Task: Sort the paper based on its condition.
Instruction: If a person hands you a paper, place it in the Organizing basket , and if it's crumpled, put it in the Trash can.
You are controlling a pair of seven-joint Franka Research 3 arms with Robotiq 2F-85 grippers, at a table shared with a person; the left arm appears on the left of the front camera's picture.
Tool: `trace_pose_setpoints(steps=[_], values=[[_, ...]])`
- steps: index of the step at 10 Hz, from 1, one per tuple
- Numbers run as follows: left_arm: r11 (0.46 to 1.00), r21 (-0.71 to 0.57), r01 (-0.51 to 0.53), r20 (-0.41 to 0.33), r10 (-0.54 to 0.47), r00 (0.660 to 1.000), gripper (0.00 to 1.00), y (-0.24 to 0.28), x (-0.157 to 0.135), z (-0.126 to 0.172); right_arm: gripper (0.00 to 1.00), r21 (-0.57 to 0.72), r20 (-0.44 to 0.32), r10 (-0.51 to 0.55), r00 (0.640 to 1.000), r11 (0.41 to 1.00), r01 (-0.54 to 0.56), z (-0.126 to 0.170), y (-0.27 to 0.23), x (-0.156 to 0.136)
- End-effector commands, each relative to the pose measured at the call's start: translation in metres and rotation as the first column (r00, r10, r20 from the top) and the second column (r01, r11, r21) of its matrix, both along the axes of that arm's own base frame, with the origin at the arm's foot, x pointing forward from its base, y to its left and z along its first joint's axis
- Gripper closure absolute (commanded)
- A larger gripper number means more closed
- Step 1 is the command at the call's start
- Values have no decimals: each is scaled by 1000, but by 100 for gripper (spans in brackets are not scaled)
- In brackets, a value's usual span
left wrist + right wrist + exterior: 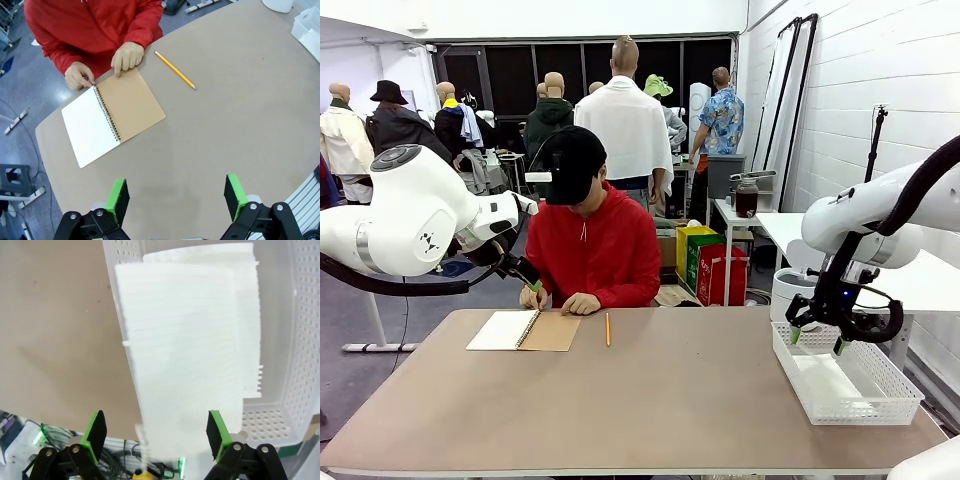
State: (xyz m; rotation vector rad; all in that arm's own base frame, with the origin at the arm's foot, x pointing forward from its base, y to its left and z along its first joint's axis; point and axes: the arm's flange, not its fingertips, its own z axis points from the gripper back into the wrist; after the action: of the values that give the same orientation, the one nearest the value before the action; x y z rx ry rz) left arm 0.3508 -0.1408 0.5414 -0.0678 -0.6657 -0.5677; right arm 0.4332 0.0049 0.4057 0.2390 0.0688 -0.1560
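A smooth, lined white paper sheet (180, 380) is spread over the white mesh basket (295, 340), covering its left rim, with its blurred near end between my right gripper's fingers. A second sheet (250, 315) lies under it in the basket. My right gripper (156, 432) is open just above them, and it also hangs open over the basket (880, 400) in the front view (817, 340). My left gripper (176, 197) is open over bare table, short of the notebook. From the front it (530, 280) hovers near the person's hand.
A spiral notebook (130, 102) lies open at the far left, showing its white page (90, 125). The person's hands (127, 55) rest on its top edge. A yellow pencil (175, 70) lies beside it. The basket stands at the table's right end.
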Motion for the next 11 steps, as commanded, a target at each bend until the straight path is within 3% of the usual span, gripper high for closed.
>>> trace_pose_setpoints(steps=[1, 6, 11], values=[[1000, -3, -1, 3, 1, 1000, 0, 1, 0, 0, 0, -7, 18, -25, 1000, 1000, 25, -7, -5, 5], [1000, -3, -1, 3, 1, 1000, 0, 1, 0, 0, 0, -17, 100, -48, 994, 999, 50, 7, -5, 7], [1000, -3, -1, 3, 1, 1000, 0, 1, 0, 0, 0, -14, 78, -36, 996, 999, 37, 3, -9, 10]])
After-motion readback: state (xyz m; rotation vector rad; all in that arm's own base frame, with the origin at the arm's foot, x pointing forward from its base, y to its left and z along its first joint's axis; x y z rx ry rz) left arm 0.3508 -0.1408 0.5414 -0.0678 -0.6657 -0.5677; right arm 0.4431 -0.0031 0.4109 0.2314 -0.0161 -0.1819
